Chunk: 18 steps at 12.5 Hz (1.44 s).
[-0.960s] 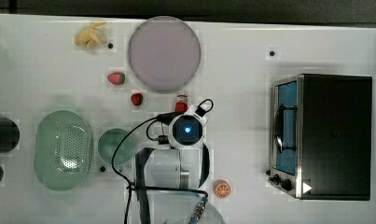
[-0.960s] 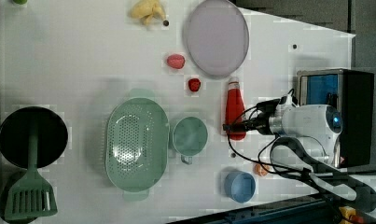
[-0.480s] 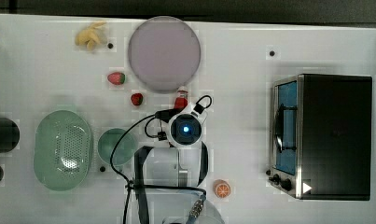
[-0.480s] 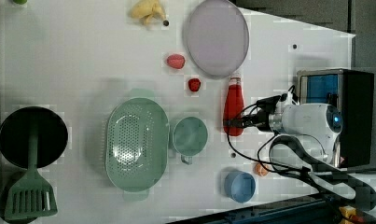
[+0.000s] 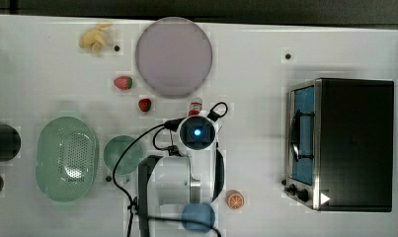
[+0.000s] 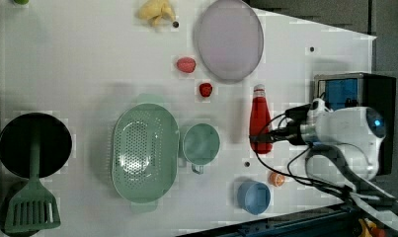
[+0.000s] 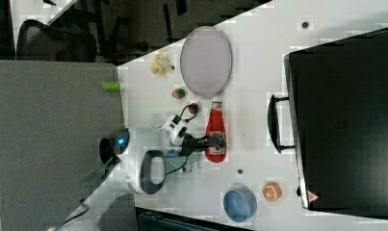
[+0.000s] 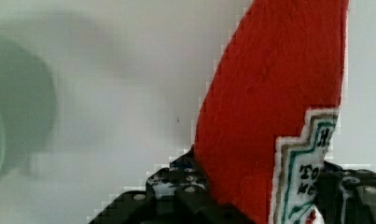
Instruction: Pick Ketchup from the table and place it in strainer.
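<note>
The Ketchup (image 6: 260,116) is a slim red bottle with a white cap, held just above the white table with its cap toward the grey-lilac plate. My gripper (image 6: 261,139) is shut on its lower, labelled end. In the wrist view the red body (image 8: 269,93) fills the space between the two black fingers (image 8: 176,189). From above, my wrist hides all of the bottle but the cap (image 5: 195,105). The strainer (image 6: 144,153), a pale mint oval basket, stands empty toward the left view's left, beyond a teal bowl (image 6: 201,143).
A grey-lilac plate (image 6: 229,39) and two strawberries (image 6: 205,89) lie past the bottle's cap. A black toaster oven (image 5: 344,143) is on the top view's right. A blue bowl (image 6: 253,197) and an orange half (image 6: 276,178) sit near my arm. A black pan (image 6: 33,145) and a green spatula (image 6: 31,212) sit at the left view's far left.
The fingers stood wide a second ago and have since come in onto the bottle's sides. Bottle and arm have risen a little.
</note>
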### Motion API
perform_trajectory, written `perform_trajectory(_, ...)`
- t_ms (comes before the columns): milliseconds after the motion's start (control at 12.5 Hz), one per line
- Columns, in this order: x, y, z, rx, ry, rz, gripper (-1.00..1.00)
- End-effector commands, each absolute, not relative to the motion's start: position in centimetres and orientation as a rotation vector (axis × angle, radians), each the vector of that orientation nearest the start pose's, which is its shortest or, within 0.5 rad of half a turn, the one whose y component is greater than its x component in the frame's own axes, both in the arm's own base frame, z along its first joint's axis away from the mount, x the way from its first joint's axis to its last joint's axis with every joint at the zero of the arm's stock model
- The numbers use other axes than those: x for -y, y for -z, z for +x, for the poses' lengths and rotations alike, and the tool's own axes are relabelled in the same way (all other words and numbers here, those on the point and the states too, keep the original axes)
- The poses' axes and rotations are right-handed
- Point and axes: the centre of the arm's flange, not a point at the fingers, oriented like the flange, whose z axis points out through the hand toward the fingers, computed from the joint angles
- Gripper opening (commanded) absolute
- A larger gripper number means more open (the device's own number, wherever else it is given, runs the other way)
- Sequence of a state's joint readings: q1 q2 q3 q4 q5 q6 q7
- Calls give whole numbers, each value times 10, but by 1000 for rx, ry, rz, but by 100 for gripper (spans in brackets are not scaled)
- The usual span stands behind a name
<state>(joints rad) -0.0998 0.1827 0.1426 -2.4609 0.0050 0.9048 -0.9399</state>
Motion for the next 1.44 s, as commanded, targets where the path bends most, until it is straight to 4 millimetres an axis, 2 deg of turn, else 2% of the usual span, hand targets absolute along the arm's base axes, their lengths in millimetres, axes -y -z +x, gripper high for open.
perform_trajectory(80,-22,-319,482,339,-99,-3113,20)
perform_trajectory(320,-39,-384,471,210,-157,-3146,20)
perform_trajectory(400,-53,-399,469,198,-142,-3157,20)
perform_trajectory(560,-88,-412,466,245,-102,-3170,20)
perform_trajectory(1040,-214,-401,446,-15,-101,-3194,20)
perform_trajectory(1280,-279,-386,438,25,-77,-3152,20)
perform_trajectory(1440,-316,-371,433,11,-43,-3094,20)
